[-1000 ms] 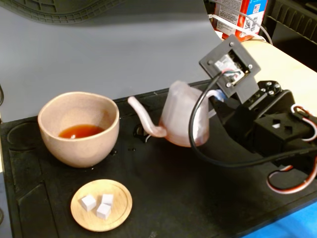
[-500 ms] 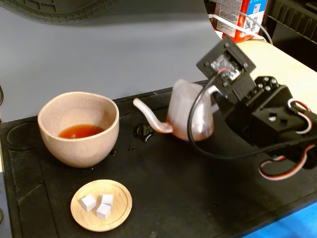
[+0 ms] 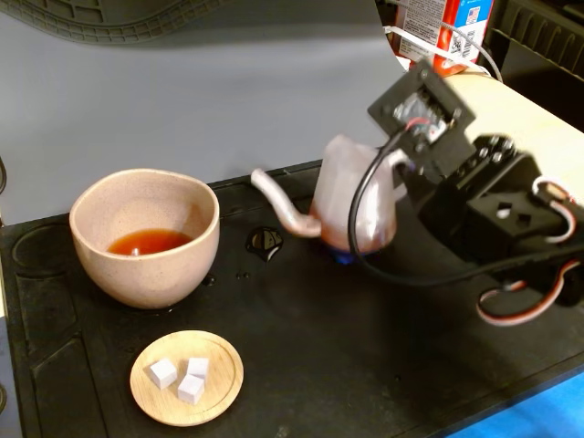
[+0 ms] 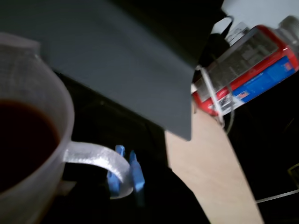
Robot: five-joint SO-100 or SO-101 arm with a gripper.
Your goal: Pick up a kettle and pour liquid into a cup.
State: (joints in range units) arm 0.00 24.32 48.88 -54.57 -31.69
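The kettle (image 3: 351, 205) is seen upright just above the dark surface (image 3: 365, 365), to the right of the cup (image 3: 146, 237) in the fixed view and apart from it, spout directed toward the cup. Liquid (image 3: 149, 242) is present in the cup, and more in the kettle (image 4: 21, 140). In the wrist view the blue tips of the claw (image 4: 125, 172) are seen clenched on the kettle's loop handle (image 4: 96, 156). The step in hand is judged to be either lifting for a pour or setting down; which cannot be told. For a pour, the kettle should be raised level, the spout carried above the cup rim, then tilted slowly. A small puddle (image 3: 265, 241) is noted below the spout. A wooden dish (image 3: 187, 378) with white cubes (image 3: 179, 376) lies in front of the cup, clear of the route. A labelled bottle (image 4: 247, 70) stands behind the arm.
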